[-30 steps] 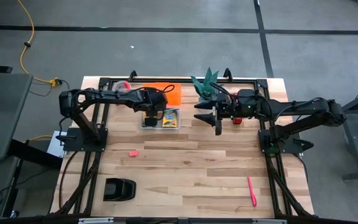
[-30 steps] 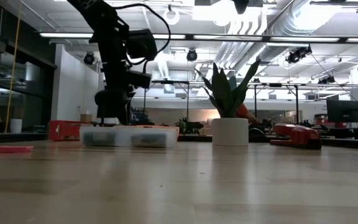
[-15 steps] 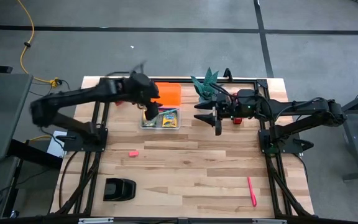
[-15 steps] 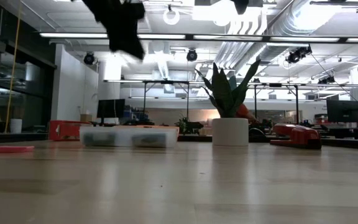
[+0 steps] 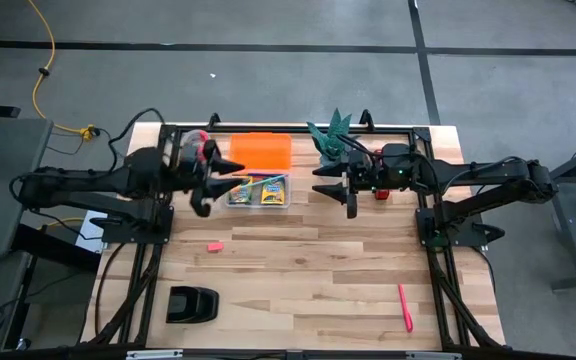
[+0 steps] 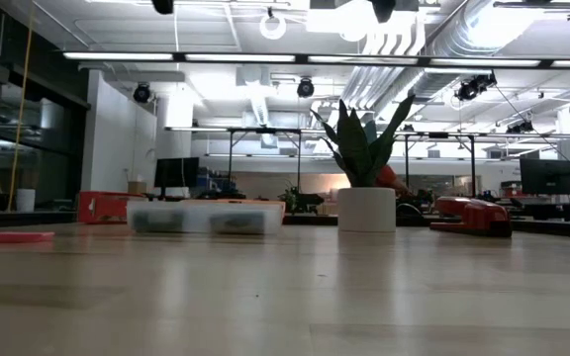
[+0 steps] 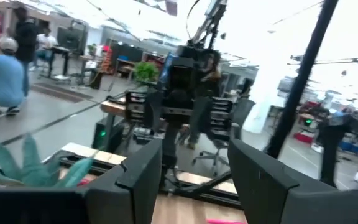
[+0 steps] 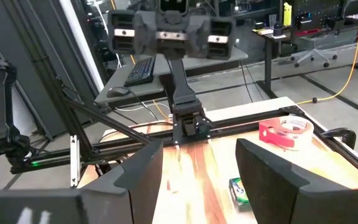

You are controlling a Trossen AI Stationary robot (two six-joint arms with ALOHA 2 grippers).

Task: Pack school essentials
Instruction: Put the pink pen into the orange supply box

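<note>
Clear tray (image 5: pixel 258 192) at the back of the table (image 5: pixel 308 280), w/ yellow-green crayon boxes (image 5: pixel 273 189) inside; thin pens seem to lie in it too, too small to sort out. In low view the tray (image 6: pixel 206 216) sits low on the tabletop, contents blurred. Orange lid/board (image 5: pixel 261 153) just behind the tray. Tiny pink eraser (image 5: pixel 215 246) on bare wood, nearer the front-left, well apart from tray. Pink pen (image 5: pixel 405 307) far front-right, alone.

Left gripper (image 5: pixel 204 190) just left of the tray, raised off the table, fingers apart, nothing btwn them; wrist view shows the two dark fingers (image 7: pixel 143 177) w/ a clear gap. Red tape dispenser (image 5: pixel 196 142) behind it.

Right gripper (image 5: pixel 340 188) right of the tray, beside the potted plant (image 5: pixel 330 133), fingers spread, empty. Black object (image 5: pixel 191 303) front-left.
</note>
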